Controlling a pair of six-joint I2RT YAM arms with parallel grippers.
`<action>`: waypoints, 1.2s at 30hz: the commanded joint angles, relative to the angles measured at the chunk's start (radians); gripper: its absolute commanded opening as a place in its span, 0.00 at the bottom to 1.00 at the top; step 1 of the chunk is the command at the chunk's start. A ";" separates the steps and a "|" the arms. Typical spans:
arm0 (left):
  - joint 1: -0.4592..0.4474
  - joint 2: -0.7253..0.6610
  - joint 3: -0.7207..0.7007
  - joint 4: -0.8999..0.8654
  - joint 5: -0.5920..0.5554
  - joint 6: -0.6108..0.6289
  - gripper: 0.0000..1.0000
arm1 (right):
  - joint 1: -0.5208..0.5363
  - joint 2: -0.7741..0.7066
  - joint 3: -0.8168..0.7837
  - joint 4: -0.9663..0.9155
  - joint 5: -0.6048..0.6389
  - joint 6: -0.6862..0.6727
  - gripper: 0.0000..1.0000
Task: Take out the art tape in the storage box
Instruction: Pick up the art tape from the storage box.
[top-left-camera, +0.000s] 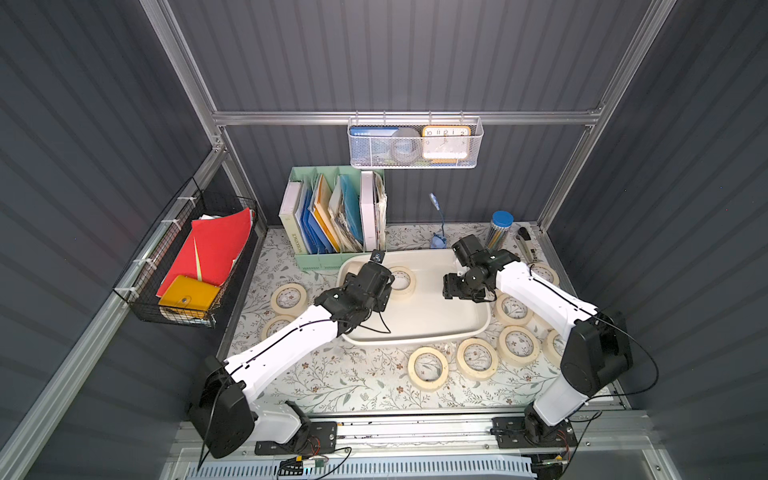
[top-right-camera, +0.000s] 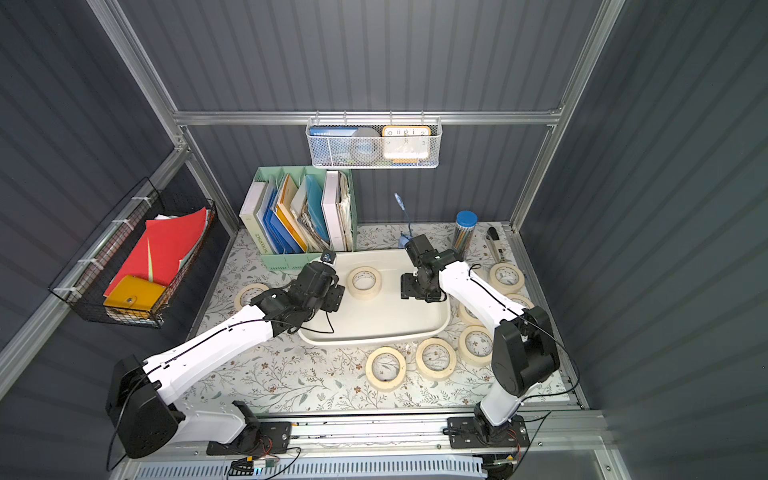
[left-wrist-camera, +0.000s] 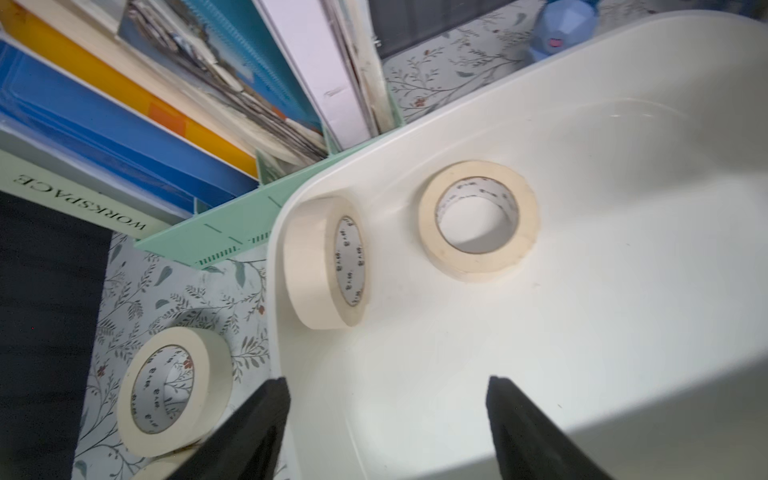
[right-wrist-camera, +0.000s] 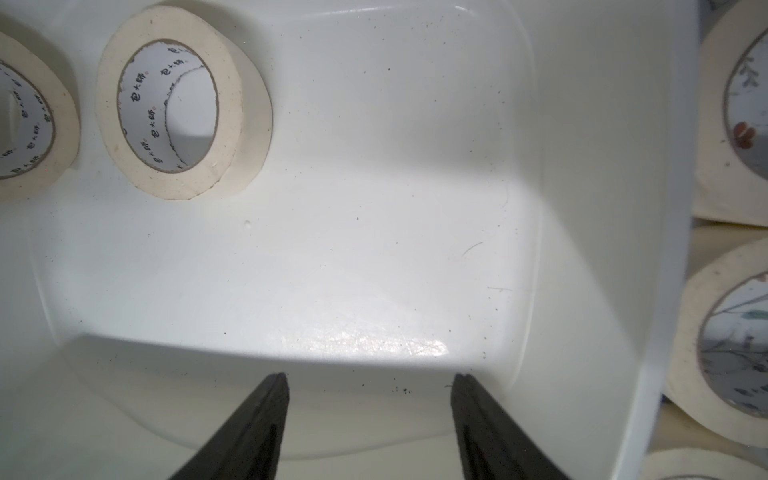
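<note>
Art tape is mostly out of the storage box (top-left-camera: 419, 322): many rolls (top-left-camera: 477, 375) lie flat on the floral table cover (top-left-camera: 353, 384) around it, lower right and left of centre in both top views. Two rolls are inside. One lies flat (left-wrist-camera: 478, 266) on the box floor, centre right of the left wrist frame. The other stands on edge (left-wrist-camera: 311, 262) against the rounded corner wall, just left of centre there, in the corner nearest the mint-green file organiser (top-left-camera: 316, 259). In a top view only the flat roll (top-right-camera: 364, 294) shows; the left wrist covers the upright one. The left gripper (left-wrist-camera: 388, 395) hangs over that end of the box, jaws spread wide with nothing between them. The right gripper (right-wrist-camera: 370, 395) is over the bare floor at the other end, jaws parted and empty too, with both rolls at the upper left of its frame. The step in hand looks like the reach for one of the last two rolls, probably by the left arm. The next move calls for lining the jaws across a roll's band, lowering, closing, then lifting it clear of the rim. The upright roll may tip or roll when touched.
</note>
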 joint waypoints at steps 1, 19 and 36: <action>0.092 0.069 0.032 0.060 0.057 0.031 0.83 | 0.000 -0.003 0.011 -0.019 0.025 -0.022 0.68; 0.281 0.293 0.055 0.225 0.288 0.024 0.86 | -0.008 0.058 0.023 -0.028 0.011 -0.042 0.68; 0.291 0.263 0.096 0.177 0.305 0.003 0.18 | -0.009 0.047 0.013 -0.039 0.012 -0.045 0.68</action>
